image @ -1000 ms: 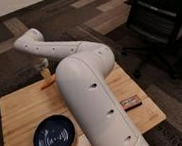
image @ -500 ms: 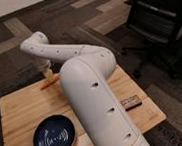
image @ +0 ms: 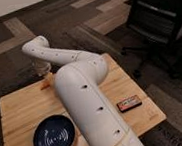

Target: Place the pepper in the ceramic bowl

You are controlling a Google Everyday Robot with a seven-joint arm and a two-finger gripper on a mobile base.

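The pepper (image: 48,83), small and orange-red, lies on the wooden table (image: 23,109) near its back edge. My gripper (image: 43,71) hangs at the far end of the white arm, pointing down right above the pepper, open and holding nothing. The ceramic bowl (image: 54,138), dark navy with a faint white pattern at its centre, sits empty at the table's front left, well apart from the pepper. My thick white arm (image: 88,103) crosses the middle of the table and hides part of it.
A flat red-and-black rectangular item (image: 129,103) lies near the table's right edge. A black office chair (image: 160,18) stands on the carpet at the back right. Carpeted floor surrounds the table.
The far end of the arm has shifted slightly and come down a little over the pepper. The pepper, bowl and flat item have not moved.
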